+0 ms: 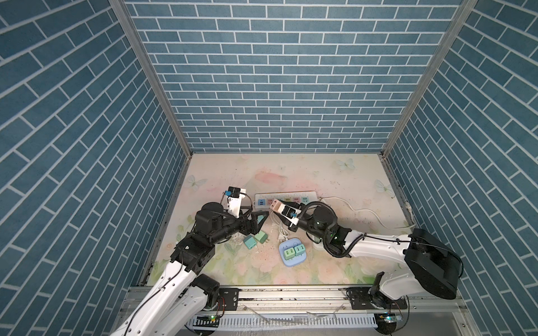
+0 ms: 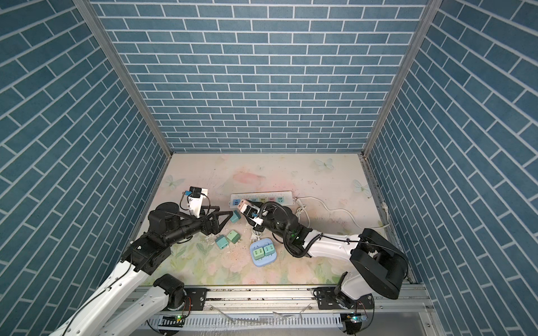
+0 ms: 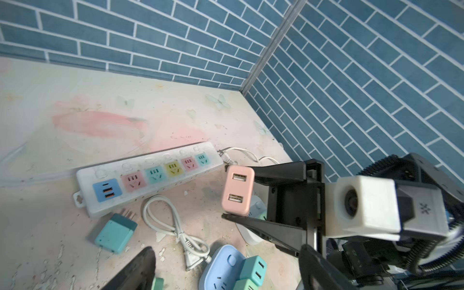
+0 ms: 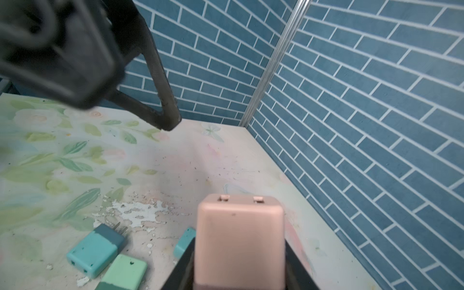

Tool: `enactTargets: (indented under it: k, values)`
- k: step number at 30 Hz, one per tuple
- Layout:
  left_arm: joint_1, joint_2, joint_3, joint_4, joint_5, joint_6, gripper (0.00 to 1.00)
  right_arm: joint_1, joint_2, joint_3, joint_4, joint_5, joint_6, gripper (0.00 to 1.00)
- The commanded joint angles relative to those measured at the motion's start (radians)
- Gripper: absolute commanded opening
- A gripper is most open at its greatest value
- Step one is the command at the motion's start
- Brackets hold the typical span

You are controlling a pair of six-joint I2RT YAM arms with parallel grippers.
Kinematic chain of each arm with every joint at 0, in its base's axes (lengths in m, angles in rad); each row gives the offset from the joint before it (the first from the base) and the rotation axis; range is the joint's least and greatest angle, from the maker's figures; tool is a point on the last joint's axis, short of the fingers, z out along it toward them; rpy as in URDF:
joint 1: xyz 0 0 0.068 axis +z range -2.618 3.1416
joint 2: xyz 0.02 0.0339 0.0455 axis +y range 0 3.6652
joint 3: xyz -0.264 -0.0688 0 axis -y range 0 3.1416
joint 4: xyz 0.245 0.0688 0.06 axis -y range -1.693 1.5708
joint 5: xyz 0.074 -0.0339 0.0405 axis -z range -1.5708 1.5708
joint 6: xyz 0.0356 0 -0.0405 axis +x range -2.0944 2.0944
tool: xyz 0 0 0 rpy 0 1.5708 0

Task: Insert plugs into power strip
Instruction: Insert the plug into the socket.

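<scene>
Left wrist view shows the right tool (image 3: 233, 192) gripping the pinkish-tan plug (image 3: 238, 175) between its 2 black fingers, 1 on each side, with the plug's 2 USB ports turned toward this camera. The plug is held up off the desk (image 3: 50, 140), apart from the white power strip (image 3: 160, 160), whose blue USB panel and 5 coloured sockets all show. In both top views it sits over the near edge of the strip at the USB end. The left tool (image 2: 226, 209) stands wide with nothing between its fingers, and a teal plug (image 2: 235, 216) lies on the desk just beside 1 fingertip, prongs toward the strip. A second teal plug (image 2: 221, 242) and a green plug (image 2: 233, 236) lie side by side on the desk, closer to the left arm. A looped white cord (image 3: 173, 226) lies between the strip and a pale blue socket block (image 3: 226, 258), and 2 seated plugs (image 3: 253, 267), green and teal, stand in that block next to each other.
</scene>
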Motion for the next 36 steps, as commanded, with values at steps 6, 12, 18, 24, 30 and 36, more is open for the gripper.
enactTargets:
  k: [6, 12, 18, 24, 30, 36]
  values:
    - [-0.161, 0.128, 0.151, -0.067, -0.148, 0.087, 0.89, 0.001, -0.107, -0.081, 0.121, -0.132, -0.027, 0.0]
    - [-0.218, 0.206, 0.205, -0.071, -0.179, 0.103, 0.86, 0.003, -0.163, -0.101, 0.109, -0.17, 0.001, 0.0]
    - [-0.273, 0.276, 0.252, -0.099, -0.222, 0.125, 0.81, 0.002, -0.173, -0.102, 0.101, -0.194, 0.012, 0.0]
    - [-0.286, 0.288, 0.263, -0.109, -0.226, 0.128, 0.67, 0.002, -0.17, -0.102, 0.104, -0.181, 0.014, 0.0]
    - [-0.289, 0.291, 0.265, -0.113, -0.198, 0.139, 0.44, 0.002, -0.167, -0.101, 0.098, -0.167, 0.012, 0.0]
    - [-0.289, 0.313, 0.273, -0.099, -0.181, 0.161, 0.22, 0.002, -0.179, -0.111, 0.104, -0.144, 0.027, 0.34]
